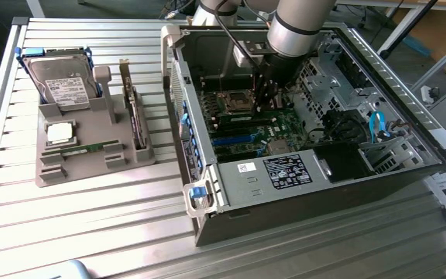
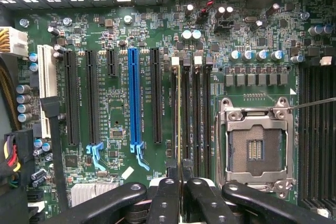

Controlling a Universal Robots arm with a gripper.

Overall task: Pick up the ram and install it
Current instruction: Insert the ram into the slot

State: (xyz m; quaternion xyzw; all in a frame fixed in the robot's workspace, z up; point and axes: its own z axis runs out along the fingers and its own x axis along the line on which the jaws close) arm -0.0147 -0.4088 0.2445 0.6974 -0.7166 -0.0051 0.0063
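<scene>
Black pincer (image 2: 180, 176) pinches the ram (image 2: 180, 124) edge-on, in line with the memory slots (image 2: 202, 124). Empty processor socket (image 2: 257, 150) sits just beside them on the green motherboard (image 2: 79, 30).

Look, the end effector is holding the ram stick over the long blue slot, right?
Not quite. The wrist view shows the end effector holding the ram edge-on over the black memory slots beside the empty processor socket, not over the blue slot, which lies further off.
</scene>
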